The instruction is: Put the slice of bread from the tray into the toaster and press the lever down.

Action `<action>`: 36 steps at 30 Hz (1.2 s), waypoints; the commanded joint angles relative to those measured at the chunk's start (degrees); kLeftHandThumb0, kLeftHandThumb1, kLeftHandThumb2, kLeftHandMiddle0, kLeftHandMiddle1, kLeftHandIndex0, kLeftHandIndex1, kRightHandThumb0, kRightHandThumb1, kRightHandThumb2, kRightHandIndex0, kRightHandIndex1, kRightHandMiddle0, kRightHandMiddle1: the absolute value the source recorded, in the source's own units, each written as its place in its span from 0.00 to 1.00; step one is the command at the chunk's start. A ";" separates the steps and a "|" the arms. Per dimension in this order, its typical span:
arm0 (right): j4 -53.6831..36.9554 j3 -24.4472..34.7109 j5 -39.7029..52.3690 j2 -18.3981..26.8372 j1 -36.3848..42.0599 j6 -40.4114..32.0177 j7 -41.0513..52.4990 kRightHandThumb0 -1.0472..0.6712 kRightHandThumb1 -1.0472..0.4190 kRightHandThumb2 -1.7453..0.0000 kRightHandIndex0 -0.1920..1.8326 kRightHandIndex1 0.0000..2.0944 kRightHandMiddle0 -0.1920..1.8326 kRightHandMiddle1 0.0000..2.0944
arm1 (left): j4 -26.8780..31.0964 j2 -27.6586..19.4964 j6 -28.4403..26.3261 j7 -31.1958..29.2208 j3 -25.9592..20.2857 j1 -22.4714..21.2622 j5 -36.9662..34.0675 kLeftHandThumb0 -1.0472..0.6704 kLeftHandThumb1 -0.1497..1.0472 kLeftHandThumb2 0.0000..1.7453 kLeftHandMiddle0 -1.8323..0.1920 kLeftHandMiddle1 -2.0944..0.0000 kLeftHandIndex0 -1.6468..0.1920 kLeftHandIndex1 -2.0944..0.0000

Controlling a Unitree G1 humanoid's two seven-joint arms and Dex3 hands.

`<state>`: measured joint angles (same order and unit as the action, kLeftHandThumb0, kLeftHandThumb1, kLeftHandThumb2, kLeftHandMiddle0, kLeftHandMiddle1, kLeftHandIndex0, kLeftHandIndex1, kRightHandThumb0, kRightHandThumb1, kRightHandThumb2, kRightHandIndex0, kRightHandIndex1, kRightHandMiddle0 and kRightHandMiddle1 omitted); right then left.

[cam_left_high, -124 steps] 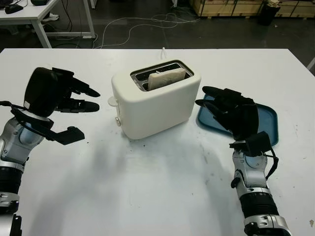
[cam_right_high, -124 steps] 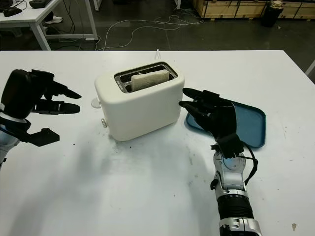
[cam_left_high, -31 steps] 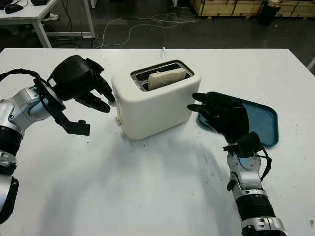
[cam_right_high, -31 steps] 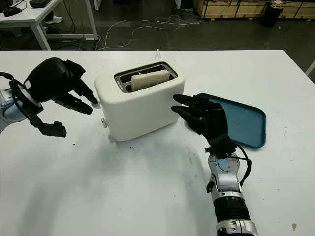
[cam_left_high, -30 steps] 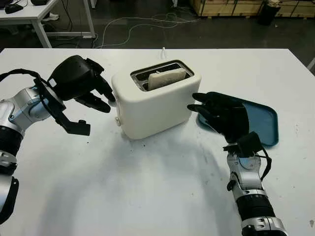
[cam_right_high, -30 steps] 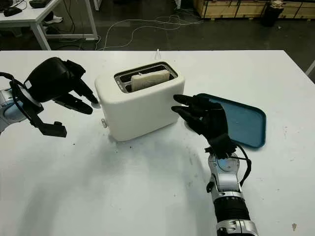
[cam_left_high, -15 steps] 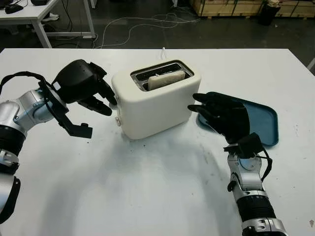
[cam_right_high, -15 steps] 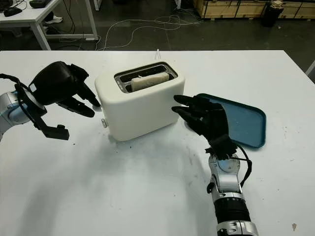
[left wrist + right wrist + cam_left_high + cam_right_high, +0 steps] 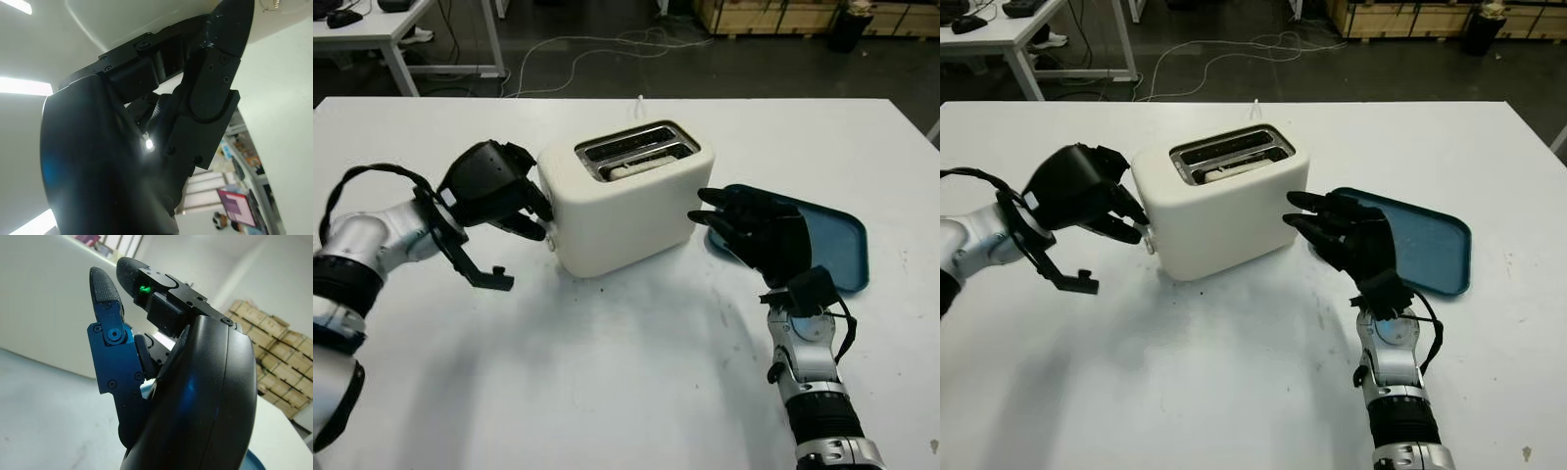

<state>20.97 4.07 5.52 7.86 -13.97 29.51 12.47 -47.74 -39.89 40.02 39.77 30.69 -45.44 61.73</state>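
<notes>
The white toaster (image 9: 626, 211) stands mid-table, and the slice of bread (image 9: 631, 168) sits low in its front slot, only its top edge showing. My left hand (image 9: 524, 215) is against the toaster's left end with curled fingers over the lever, which they hide. In the left wrist view a fingertip (image 9: 220, 58) touches the toaster's wall (image 9: 122, 19). My right hand (image 9: 715, 211) is open by the toaster's right end, in front of the blue tray (image 9: 842, 245). The tray holds nothing.
The white table (image 9: 607, 372) has free room in front of the toaster. The toaster's white cable (image 9: 636, 101) runs off the far edge. Beyond lie another table (image 9: 382, 24), floor cables and wooden crates (image 9: 773, 12).
The bread has sunk from standing above the slot to deep inside it. My left hand has moved down along the toaster's left end. The right hand has stayed in place.
</notes>
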 commanded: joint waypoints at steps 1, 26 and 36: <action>-0.77 0.20 0.11 0.48 0.63 -0.85 0.30 0.31 0.09 0.96 0.65 0.04 0.64 0.00 | -2.72 4.28 -2.34 -2.94 4.98 4.57 2.83 0.15 0.71 0.00 0.41 0.31 0.11 1.00; -0.11 0.12 0.24 0.11 0.64 -0.82 0.69 0.31 0.09 0.97 0.66 0.04 0.65 0.00 | -3.91 7.21 -5.22 -5.32 8.59 8.01 -4.81 0.16 0.71 0.00 0.41 0.30 0.13 1.00; -0.25 0.10 0.60 -0.03 0.67 -1.18 0.92 0.31 0.09 0.97 0.66 0.04 0.65 0.00 | -0.41 5.74 -1.41 -5.29 4.75 8.56 -11.45 0.13 0.72 0.00 0.39 0.25 0.11 1.00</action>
<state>20.93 4.07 5.66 7.88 -13.51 29.30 13.15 -47.59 -36.79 36.05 39.64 32.78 -41.10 48.80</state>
